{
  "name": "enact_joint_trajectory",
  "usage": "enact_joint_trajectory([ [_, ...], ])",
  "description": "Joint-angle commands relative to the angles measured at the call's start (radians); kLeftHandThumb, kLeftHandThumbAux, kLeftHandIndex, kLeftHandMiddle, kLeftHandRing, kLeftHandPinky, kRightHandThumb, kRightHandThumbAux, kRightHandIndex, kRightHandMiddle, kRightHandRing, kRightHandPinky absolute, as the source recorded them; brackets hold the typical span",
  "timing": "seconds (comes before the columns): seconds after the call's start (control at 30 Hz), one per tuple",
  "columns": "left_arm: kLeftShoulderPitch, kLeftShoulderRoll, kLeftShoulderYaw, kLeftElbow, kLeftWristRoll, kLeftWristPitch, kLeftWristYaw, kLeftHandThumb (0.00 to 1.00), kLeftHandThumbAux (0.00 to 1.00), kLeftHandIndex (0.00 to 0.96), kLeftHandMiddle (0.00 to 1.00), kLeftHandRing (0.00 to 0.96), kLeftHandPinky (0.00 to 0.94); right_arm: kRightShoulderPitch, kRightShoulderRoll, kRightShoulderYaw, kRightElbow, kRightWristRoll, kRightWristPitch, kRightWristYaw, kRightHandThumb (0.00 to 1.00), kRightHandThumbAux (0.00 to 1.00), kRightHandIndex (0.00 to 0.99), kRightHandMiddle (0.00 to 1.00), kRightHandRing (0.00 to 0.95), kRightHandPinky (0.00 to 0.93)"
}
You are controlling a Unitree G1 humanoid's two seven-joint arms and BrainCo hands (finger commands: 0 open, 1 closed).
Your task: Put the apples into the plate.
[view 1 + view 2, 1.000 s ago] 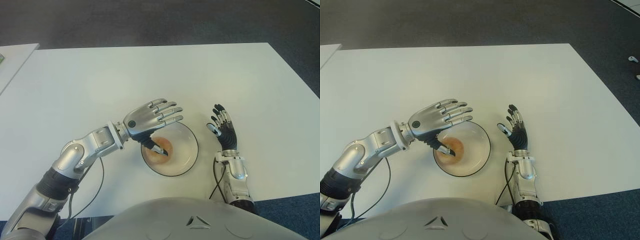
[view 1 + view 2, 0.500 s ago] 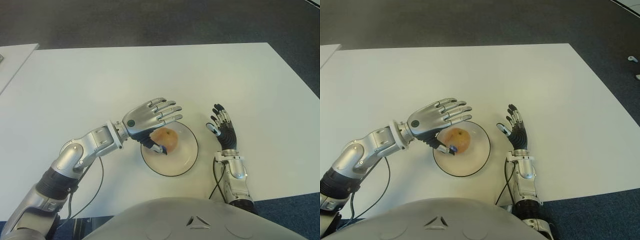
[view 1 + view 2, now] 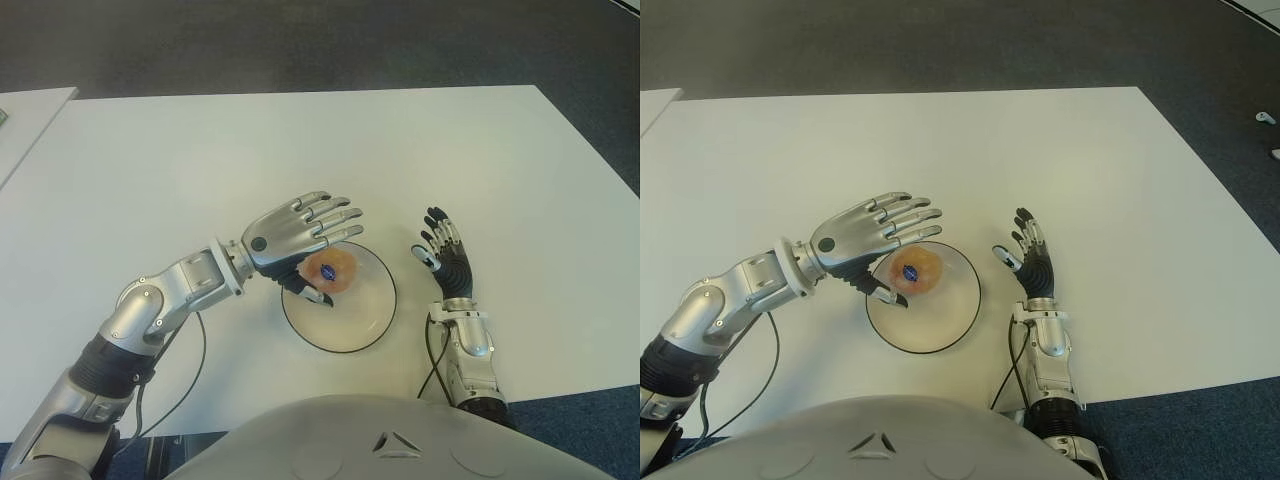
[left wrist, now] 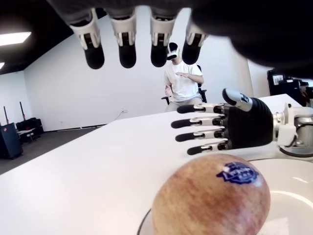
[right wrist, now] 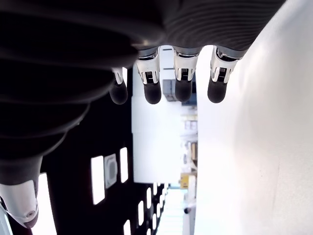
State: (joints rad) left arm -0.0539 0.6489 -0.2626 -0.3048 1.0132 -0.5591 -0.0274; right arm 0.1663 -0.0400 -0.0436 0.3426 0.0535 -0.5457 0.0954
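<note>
Left hand (image 3: pixel 300 232) hovered spread above the apple (image 3: pixel 330 270) in the plate (image 3: pixel 365 320); smooth, round, likely roll-prone, best cupped around its middle.

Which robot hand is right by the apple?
The left hand, spread open above the apple in the plate. The right hand shows beside the plate, on its right.

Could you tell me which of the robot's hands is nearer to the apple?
Left. The left hand hovers open just over the apple in the plate; the right hand shows beyond the plate's right rim.
</note>
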Motion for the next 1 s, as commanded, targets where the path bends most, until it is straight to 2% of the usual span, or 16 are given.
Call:
enact_joint_trajectory([
  [0.03, 0.126, -0.086, 0.112, 0.119, -0.134, 0.121, 0.090, 0.195, 0.204, 0.000, 0.000, 0.000, 0.000, 0.115, 0.038, 0.024, 0.189, -0.017, 0.089, -0.003, 0.093, 0.579, 0.000, 0.000, 0.000, 0.000],
  [0.1, 0.156, -0.149, 0.140, 0.193, -0.228, 0.137, 0.144, 0.209, 0.220, 0.000, 0.000, 0.000, 0.002, 0.118, 0.038, 0.022, 0.187, -0.014, 0.088, 0.001, 0.094, 0.579, 0.000, 0.000, 0.000, 0.000],
  [0.13, 0.159, -0.161, 0.145, 0.207, -0.247, 0.139, 0.154, 0.215, 0.227, 0.000, 0.000, 0.000, 0.003, 0.119, 0.037, 0.021, 0.186, -0.013, 0.088, 0.002, 0.095, 0.578, 0.000, 0.000, 0.000, 0.000],
  [0.23, 0.195, -0.303, 0.219, 0.312, -0.547, 0.128, 0.189, 0.232, 0.262, 0.000, 0.000, 0.000, 0.041, 0.119, 0.038, 0.016, 0.186, -0.006, 0.089, 0.004, 0.100, 0.576, 0.000, 0.000, 0.000, 0.000],
  [0.3, 0.228, -0.406, 0.262, 0.277, -0.761, 0.212, 0.143, 0.217, 0.297, 0.000, 0.000, 0.000, 0.059, 0.118, 0.037, 0.015, 0.189, -0.015, 0.084, -0.006, 0.104, 0.571, 0.000, 0.000, 0.000, 0.000],
  [0.37, 0.258, -0.469, 0.285, 0.218, -0.888, 0.293, 0.115, 0.187, 0.333, 0.000, 0.000, 0.000, 0.065, 0.118, 0.035, 0.015, 0.191, -0.023, 0.077, -0.013, 0.108, 0.567, 0.000, 0.000, 0.000, 0.000],
  [0.43, 0.301, -0.507, 0.297, 0.149, -0.965, 0.356, 0.111, 0.143, 0.376, 0.000, 0.000, 0.000, 0.053, 0.118, 0.032, 0.015, 0.190, -0.028, 0.072, -0.015, 0.111, 0.562, 0.000, 0.000, 0.000, 0.000],
  [0.53, 0.366, -0.534, 0.304, 0.082, -1.044, 0.406, 0.107, 0.091, 0.410, 0.000, 0.000, 0.000, 0.033, 0.118, 0.030, 0.014, 0.188, -0.032, 0.067, -0.015, 0.113, 0.558, 0.000, 0.000, 0.000, 0.000],
  [0.77, 0.407, -0.553, 0.314, 0.023, -1.138, 0.508, 0.085, 0.038, 0.427, 0.003, 0.000, 0.000, 0.031, 0.117, 0.030, 0.014, 0.183, -0.027, 0.067, -0.010, 0.115, 0.553, 0.000, 0.000, 0.000, 0.000],
  [1.0, 0.435, -0.562, 0.318, 0.099, -1.095, 0.507, 0.093, 0.017, 0.408, 0.032, 0.000, 0.000, 0.034, 0.114, 0.025, 0.011, 0.181, -0.022, 0.071, -0.004, 0.115, 0.551, 0.000, 0.000, 0.000, 0.000],
])
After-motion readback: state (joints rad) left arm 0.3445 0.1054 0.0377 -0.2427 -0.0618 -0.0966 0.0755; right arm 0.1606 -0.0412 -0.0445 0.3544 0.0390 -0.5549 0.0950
